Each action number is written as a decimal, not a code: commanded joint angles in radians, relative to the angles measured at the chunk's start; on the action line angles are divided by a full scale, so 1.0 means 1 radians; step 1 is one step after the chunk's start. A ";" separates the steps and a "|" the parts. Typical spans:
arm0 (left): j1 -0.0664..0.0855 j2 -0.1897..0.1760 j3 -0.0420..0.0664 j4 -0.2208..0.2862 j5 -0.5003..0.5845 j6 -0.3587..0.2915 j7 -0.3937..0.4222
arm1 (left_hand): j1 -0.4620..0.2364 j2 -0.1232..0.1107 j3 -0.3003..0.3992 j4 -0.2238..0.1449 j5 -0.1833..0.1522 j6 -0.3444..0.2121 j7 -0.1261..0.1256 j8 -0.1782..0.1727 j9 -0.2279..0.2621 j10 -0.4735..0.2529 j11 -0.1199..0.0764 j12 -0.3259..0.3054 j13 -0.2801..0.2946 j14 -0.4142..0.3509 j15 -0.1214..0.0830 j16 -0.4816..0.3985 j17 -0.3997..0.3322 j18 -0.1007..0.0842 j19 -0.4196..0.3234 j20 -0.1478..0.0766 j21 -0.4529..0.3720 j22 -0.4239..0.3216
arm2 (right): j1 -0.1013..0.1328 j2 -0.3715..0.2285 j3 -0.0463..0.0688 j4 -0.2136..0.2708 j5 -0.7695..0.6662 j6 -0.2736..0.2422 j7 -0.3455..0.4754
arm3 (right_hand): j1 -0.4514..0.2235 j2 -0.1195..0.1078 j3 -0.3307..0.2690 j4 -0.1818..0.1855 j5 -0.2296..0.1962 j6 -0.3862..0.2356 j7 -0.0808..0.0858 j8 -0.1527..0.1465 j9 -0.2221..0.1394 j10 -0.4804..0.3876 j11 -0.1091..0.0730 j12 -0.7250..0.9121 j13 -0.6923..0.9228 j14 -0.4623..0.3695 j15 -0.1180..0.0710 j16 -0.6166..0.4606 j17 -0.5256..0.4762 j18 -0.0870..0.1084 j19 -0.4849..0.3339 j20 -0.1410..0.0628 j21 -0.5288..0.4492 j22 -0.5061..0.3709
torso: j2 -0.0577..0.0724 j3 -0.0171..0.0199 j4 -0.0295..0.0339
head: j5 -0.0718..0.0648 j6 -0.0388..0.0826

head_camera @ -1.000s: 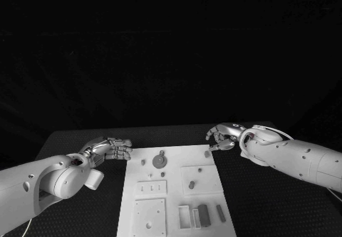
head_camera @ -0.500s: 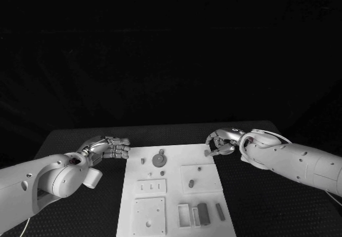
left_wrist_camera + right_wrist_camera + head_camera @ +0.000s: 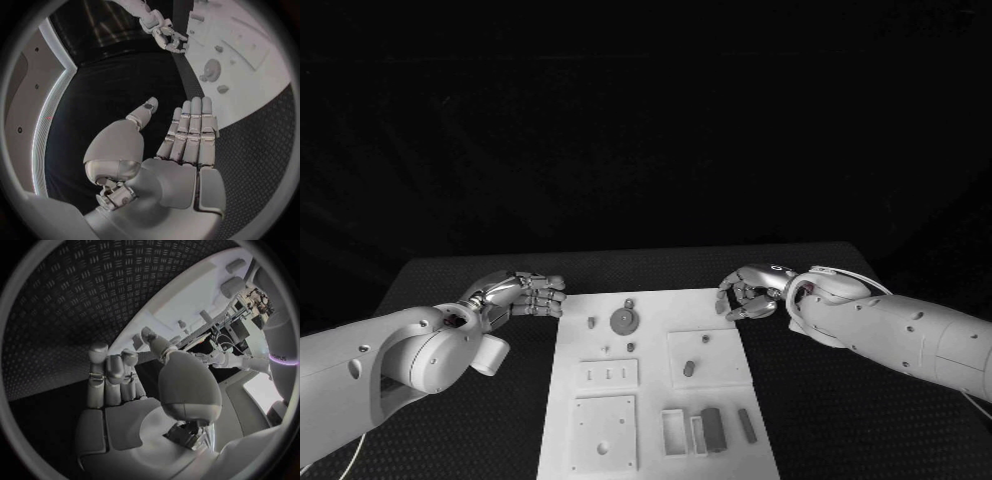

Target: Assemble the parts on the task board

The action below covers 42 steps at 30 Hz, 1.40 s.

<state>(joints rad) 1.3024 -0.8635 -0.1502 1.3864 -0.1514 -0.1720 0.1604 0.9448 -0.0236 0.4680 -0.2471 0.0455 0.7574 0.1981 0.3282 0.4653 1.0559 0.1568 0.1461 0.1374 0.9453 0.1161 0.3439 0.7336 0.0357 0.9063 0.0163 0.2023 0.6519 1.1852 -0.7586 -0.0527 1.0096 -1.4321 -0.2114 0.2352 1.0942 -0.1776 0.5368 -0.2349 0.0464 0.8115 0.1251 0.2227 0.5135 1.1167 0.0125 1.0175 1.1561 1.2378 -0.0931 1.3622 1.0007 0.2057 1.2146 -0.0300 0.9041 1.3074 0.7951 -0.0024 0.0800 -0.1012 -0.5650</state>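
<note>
The task board lies flat in the middle of the black surface, its long side running from near to far. A round disc part sits at the far middle of the board, with a small peg just to its left and another small piece just nearer. A square raised plate on the right half of the board carries a small dark slug. On the left half, a small plate with three slots lies far of a larger square plate at the near left corner. At the near right, a dark rectangular block stands among pale upright frames, and a thin dark bar lies just to its right.

The right hand is at the far right corner of the board, over its edge. Its fingers are curled inward with the fingertips close together; the right wrist view shows a small grey piece between them and the thumb. Whether the fingertips touch the board cannot be told.

The left hand is over the surface just beside the far left edge of the board, apart from the parts. In the head view its fingers are bent toward the board; in the left wrist view they lie side by side and fairly straight with the thumb set apart, and the hand holds nothing.
</note>
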 commanded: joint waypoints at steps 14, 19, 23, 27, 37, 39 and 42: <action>0.002 0.003 0.001 -0.002 -0.004 0.004 0.007 | 0.002 -0.006 -0.001 -0.006 0.004 -0.010 0.015 -0.004 -0.001 -0.004 0.003 -0.004 0.002 0.005 0.000 -0.008 0.002 0.008 0.008 0.001 -0.006 0.002 | -0.026 0.019 -0.001 -0.004 0.001 -0.029 0.023 | -0.003 0.033 -0.001 -0.010 0.004 0.012 -0.004 0.013 0.006 0.000 -0.004 0.009 -0.001 0.002 -0.005 0.002 0.002 0.056 -0.001 -0.004 0.000 0.020 | -0.001 0.0011 0.0019 | 0.005 -0.003; 0.002 0.004 0.001 -0.004 -0.004 0.004 0.007 | 0.001 -0.006 -0.001 -0.005 0.004 -0.011 0.016 -0.005 -0.002 -0.005 0.004 -0.005 0.002 0.006 0.000 -0.009 0.003 0.008 0.008 0.001 -0.007 0.002 | -0.031 0.026 -0.001 -0.014 0.001 -0.036 0.022 | -0.002 0.042 0.000 -0.011 0.004 0.014 -0.003 0.015 0.007 0.000 -0.003 0.010 -0.001 0.003 -0.004 0.003 0.002 0.056 -0.001 -0.004 0.000 0.020 | -0.001 0.0022 -0.0001 | 0.009 -0.004; 0.002 0.004 0.001 -0.002 -0.004 0.005 0.006 | 0.001 -0.006 -0.001 -0.005 0.004 -0.011 0.016 -0.005 -0.002 -0.006 0.004 -0.005 0.003 0.005 0.000 -0.009 0.003 0.008 0.008 0.001 -0.007 0.002 | -0.032 0.026 -0.001 -0.021 0.001 -0.041 0.019 | -0.002 0.049 0.000 -0.012 0.004 0.015 -0.003 0.016 0.008 0.001 -0.003 0.010 -0.001 0.003 -0.004 0.004 0.002 0.056 0.000 -0.005 0.001 0.020 | 0.000 0.0011 0.0002 | 0.007 -0.004; 0.002 0.004 0.001 -0.002 -0.004 0.006 0.006 | 0.001 -0.006 -0.001 -0.005 0.004 -0.012 0.016 -0.005 -0.002 -0.006 0.004 -0.005 0.003 0.006 0.000 -0.009 0.004 0.008 0.008 0.001 -0.007 0.002 | -0.032 0.026 -0.001 -0.024 0.001 -0.041 0.018 | -0.002 0.056 0.000 -0.015 0.004 0.025 -0.002 0.023 0.011 0.002 -0.002 0.012 -0.001 0.004 -0.003 0.005 0.002 0.056 0.000 -0.005 0.002 0.021 | 0.000 0.0004 -0.0002 | 0.006 -0.005; 0.002 0.003 0.001 -0.002 -0.004 0.007 0.004 | 0.000 -0.007 -0.002 -0.004 0.004 -0.014 0.017 -0.006 -0.002 -0.008 0.005 -0.007 0.003 0.006 0.000 -0.011 0.005 0.008 0.008 0.001 -0.008 0.002 | -0.039 0.031 -0.001 -0.028 0.000 -0.047 0.016 | 0.000 0.073 -0.002 -0.026 0.003 0.060 -0.001 0.043 0.024 0.007 -0.001 0.016 -0.002 0.009 -0.002 0.008 0.002 0.056 0.004 -0.006 0.006 0.021 | -0.001 0.0000 0.0007 | 0.005 -0.009; 0.002 0.003 0.001 -0.002 -0.004 0.007 0.004 | 0.000 -0.007 -0.002 -0.004 0.004 -0.014 0.017 -0.006 -0.002 -0.008 0.005 -0.007 0.003 0.006 0.000 -0.011 0.005 0.008 0.008 0.001 -0.008 0.002 | -0.040 0.031 -0.001 -0.029 0.000 -0.048 0.015 | 0.000 0.074 -0.002 -0.027 0.003 0.060 -0.001 0.044 0.025 0.007 -0.001 0.016 -0.002 0.009 -0.002 0.009 0.002 0.056 0.004 -0.006 0.007 0.021 | -0.001 -0.0002 0.0011 | 0.004 -0.009; 0.002 0.002 0.001 -0.002 -0.004 0.007 0.003 | -0.001 -0.007 -0.002 -0.004 0.004 -0.014 0.017 -0.006 -0.002 -0.009 0.005 -0.007 0.003 0.006 0.000 -0.011 0.005 0.008 0.008 0.001 -0.008 0.002 | -0.040 0.031 -0.001 -0.029 0.000 -0.053 0.014 | -0.001 0.076 -0.003 -0.028 0.003 0.065 0.000 0.046 0.027 0.009 -0.001 0.017 -0.002 0.011 -0.002 0.010 0.004 0.056 0.005 -0.007 0.008 0.021 | -0.001 -0.0006 0.0007 | 0.004 -0.009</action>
<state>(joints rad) 1.3024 -0.8623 -0.1502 1.3821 -0.1524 -0.1715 0.1577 0.9448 -0.0236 0.4681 -0.2471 0.0455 0.7502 0.1979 0.3282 0.4647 1.0521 0.1605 0.1425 0.1399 0.9452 0.1161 0.3360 0.7374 0.0297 0.9062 0.0163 0.1984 0.6533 1.1519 -0.7286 -0.0491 0.9832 -1.4227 -0.2810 0.2563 1.0938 -0.1088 0.5345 -0.2569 0.0464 0.8567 0.1110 0.2654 0.5393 1.1173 0.0124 1.0292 1.1551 1.2396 -0.0939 1.3662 1.0033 0.2087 1.2169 -0.0320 0.9081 1.3074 0.7945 -0.0025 0.0803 -0.0965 -0.5738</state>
